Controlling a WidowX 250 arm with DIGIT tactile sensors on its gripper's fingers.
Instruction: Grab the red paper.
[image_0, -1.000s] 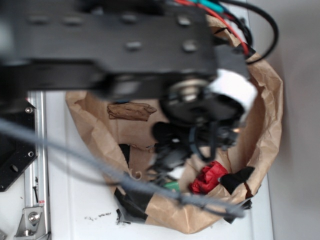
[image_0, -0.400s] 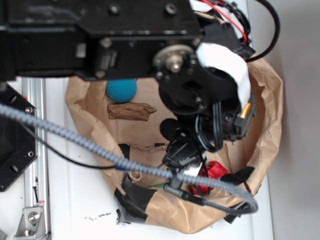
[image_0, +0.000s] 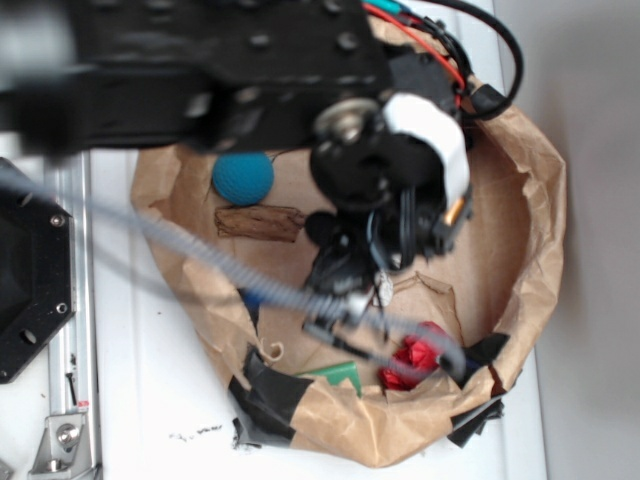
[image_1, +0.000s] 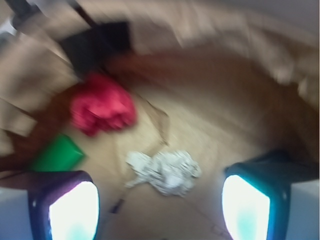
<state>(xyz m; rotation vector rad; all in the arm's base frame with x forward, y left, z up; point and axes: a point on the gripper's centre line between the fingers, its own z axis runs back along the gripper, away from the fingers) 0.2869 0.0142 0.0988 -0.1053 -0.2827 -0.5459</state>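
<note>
White tabletop carries a crumpled brown paper bag rolled down into a shallow bowl, patched along its near edge with black tape. Over the middle of the bag hangs the black robot arm, with a grey braided cable sweeping across in front of it; both are blurred in the exterior view. The gripper shows best in the wrist view, where its two fingers stand wide apart at the lower corners with nothing between them, hovering above the bag floor. The red paper lies at the near right side of the bag floor, close to the wall and just beside a black tape flap; in the wrist view it sits to the upper left, apart from both fingers. A white-grey paper wad lies between the fingers' line and the red wad, nearer the gripper. A flat green piece rests near the red paper, against the bag's near wall. Farther back, a teal ball sits by the bag's left wall, with a brown strip of bark-like material just in front of it.
</note>
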